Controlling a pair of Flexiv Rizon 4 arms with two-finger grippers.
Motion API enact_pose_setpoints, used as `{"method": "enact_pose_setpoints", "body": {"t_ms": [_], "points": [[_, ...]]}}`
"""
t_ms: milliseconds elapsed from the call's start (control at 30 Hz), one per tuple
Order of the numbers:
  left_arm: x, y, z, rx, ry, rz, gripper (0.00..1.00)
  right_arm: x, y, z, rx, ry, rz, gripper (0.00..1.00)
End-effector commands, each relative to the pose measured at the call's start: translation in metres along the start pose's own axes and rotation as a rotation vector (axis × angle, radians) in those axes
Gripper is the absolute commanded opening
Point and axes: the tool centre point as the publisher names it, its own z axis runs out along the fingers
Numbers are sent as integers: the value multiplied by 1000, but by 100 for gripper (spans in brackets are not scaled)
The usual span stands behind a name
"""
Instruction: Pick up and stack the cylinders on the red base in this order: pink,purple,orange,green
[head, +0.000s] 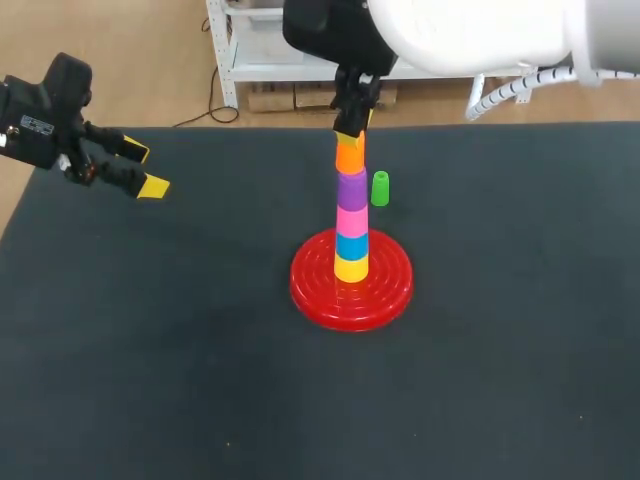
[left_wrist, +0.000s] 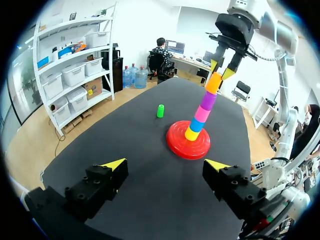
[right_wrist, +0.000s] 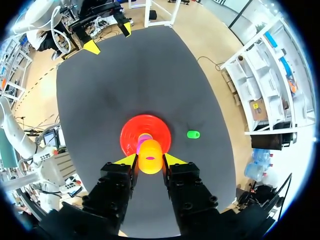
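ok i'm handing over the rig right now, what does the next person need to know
Right gripper: shut on the orange cylinder at the top of the stack, not yet let go.
Left gripper: open, holding nothing, above the table far off to the left of the stack.
Stack on the red base, bottom to top: yellow, blue, pink cylinder, purple cylinder, orange.
Green cylinder: on the table beside the base, apart from it.
Done: pink, purple, orange placed.
Left: release orange, then pick up green and put it on top.
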Motion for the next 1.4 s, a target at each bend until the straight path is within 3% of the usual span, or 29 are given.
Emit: {"method": "enact_pose_setpoints", "body": {"t_ms": [33,1400], "points": [[1,1,0,3,-4,3,100,1,1,0,-2,-3,0,0],[1,1,0,3,-4,3,100,4,2,2,2,-7,6,0]]}}
